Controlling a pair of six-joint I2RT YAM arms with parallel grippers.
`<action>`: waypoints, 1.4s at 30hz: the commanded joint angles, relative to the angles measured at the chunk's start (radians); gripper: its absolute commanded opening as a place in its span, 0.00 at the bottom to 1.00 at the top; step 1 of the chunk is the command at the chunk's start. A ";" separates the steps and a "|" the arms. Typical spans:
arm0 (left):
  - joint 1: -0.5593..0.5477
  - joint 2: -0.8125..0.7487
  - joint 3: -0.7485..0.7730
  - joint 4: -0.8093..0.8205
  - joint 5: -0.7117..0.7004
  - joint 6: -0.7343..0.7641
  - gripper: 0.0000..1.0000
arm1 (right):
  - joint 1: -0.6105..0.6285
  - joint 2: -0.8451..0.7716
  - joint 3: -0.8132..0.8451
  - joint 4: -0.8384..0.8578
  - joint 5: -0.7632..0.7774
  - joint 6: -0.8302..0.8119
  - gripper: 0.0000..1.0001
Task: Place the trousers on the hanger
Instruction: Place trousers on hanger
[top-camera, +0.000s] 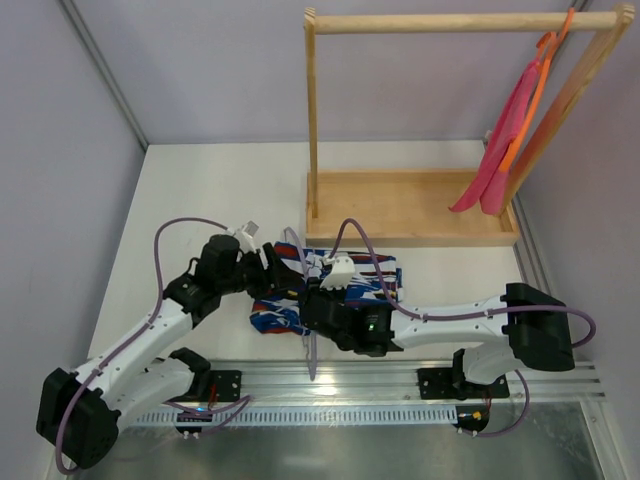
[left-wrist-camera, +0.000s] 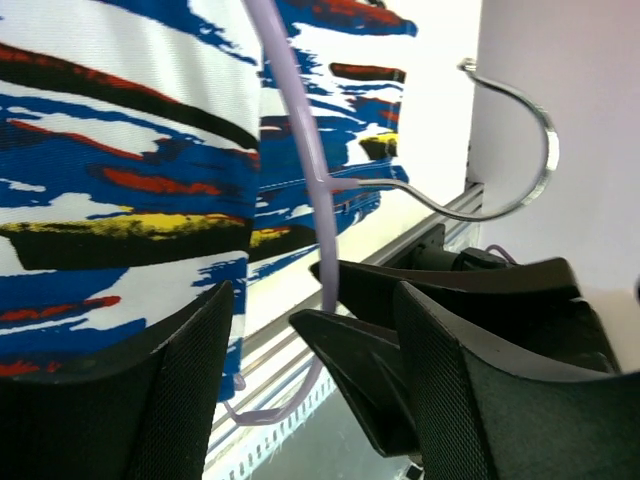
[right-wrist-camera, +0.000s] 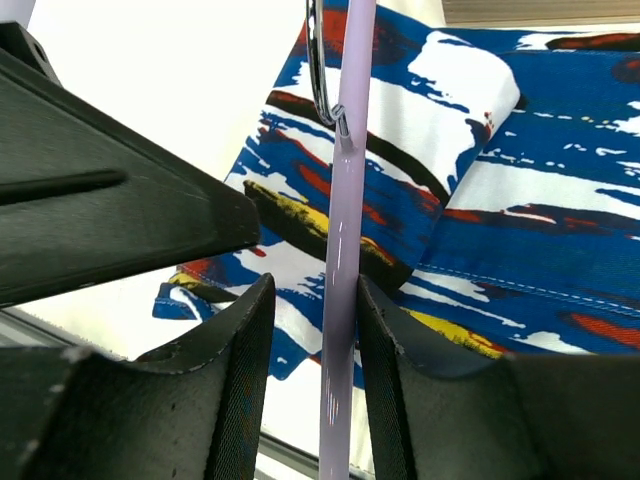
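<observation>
Trousers (top-camera: 372, 272) are lying bunched on the desk (top-camera: 220, 190) just in front of the wooden rack (top-camera: 400, 205), with both tools right at them. Left tool (left-wrist-camera: 312, 330) is spread wide. Right tool (right-wrist-camera: 315, 290) sits slightly spread either side of the hanger (right-wrist-camera: 340, 250) bar, not pinching it.

trousers (right-wrist-camera: 520, 230): soft matt printed cloth. hanger (right-wrist-camera: 340, 330): smooth, glossy plastic. hook (left-wrist-camera: 520, 140): polished bright metal. left gripper pads (left-wrist-camera: 440, 360): matt black, finely textured. rack (top-camera: 400, 205): bare smooth wood.
</observation>
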 joint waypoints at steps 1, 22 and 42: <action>0.006 -0.056 0.004 0.006 0.020 0.045 0.67 | 0.015 -0.044 -0.006 0.073 0.015 0.001 0.41; 0.006 -0.075 -0.104 0.182 0.092 0.011 0.65 | 0.040 -0.019 -0.052 0.214 -0.024 -0.012 0.42; 0.004 0.024 -0.068 0.189 0.031 0.020 0.56 | 0.040 -0.034 -0.133 0.292 -0.065 -0.015 0.32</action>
